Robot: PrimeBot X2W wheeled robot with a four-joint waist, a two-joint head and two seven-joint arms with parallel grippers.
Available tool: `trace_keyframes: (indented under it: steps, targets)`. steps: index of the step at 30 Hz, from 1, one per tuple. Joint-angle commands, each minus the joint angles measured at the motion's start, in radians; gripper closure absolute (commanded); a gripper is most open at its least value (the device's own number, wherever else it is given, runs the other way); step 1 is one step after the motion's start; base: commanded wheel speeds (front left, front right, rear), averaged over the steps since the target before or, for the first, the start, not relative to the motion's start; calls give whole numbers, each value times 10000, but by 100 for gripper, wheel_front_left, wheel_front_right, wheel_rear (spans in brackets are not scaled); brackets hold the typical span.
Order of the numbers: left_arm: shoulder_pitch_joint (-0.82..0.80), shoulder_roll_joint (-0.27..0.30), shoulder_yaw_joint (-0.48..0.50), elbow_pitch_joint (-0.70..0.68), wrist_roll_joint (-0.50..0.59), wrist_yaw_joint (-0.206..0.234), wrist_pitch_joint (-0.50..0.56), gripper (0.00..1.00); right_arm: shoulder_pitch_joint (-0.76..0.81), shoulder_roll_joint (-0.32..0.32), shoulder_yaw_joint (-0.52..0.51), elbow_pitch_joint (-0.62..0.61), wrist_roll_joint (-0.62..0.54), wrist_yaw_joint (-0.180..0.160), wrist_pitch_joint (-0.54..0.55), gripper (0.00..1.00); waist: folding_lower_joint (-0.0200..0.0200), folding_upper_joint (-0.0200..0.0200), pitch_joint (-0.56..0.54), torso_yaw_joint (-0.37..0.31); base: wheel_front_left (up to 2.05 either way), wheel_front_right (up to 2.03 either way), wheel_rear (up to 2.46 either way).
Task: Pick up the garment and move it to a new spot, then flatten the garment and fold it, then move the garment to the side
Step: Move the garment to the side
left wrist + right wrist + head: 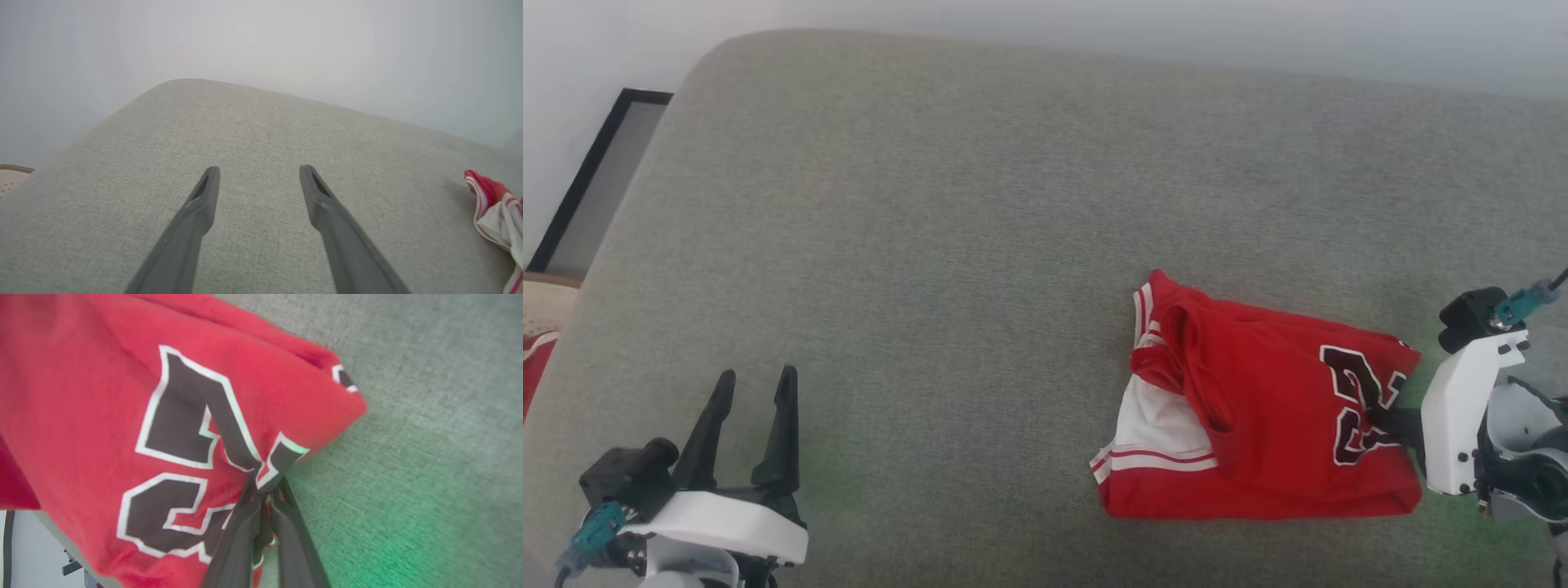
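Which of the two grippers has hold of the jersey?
The right gripper: its fingers pinch the jersey at the numbered edge; the left gripper stands open over the grey cushion.

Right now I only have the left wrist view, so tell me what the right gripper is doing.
Observer: The right gripper is shut on the garment, pinching its edge at the black number.
Operator: Describe how the garment lies.
Observer: It is folded into a compact block on the grey cushion, number facing up.
Operator: Place my left gripper against it.
Observer: In the head view the left gripper sits at the lower left, well apart from the garment.
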State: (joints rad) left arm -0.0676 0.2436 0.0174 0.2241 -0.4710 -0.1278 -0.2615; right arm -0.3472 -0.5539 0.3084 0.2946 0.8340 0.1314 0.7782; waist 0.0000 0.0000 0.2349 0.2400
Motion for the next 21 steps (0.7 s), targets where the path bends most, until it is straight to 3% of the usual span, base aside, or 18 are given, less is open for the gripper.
trace_keyframes:
  steps: [1,10,21]
  targets:
    - [-192,-19,20,-20,121,-13,-44,0,393,213,167,145,-93,-15,187,100,0,0,-17,-67,0,0,0]
    - [-512,85,-89,-216,295,-33,-45,0,-88,-351,-945,-658,-356,-16,252,100,0,0,-106,-879,0,0,0]
    - [-1262,-85,-652,-390,642,-29,-44,0,-1142,-1374,-1757,-279,-427,-15,-28,100,0,0,302,-2156,0,0,0]
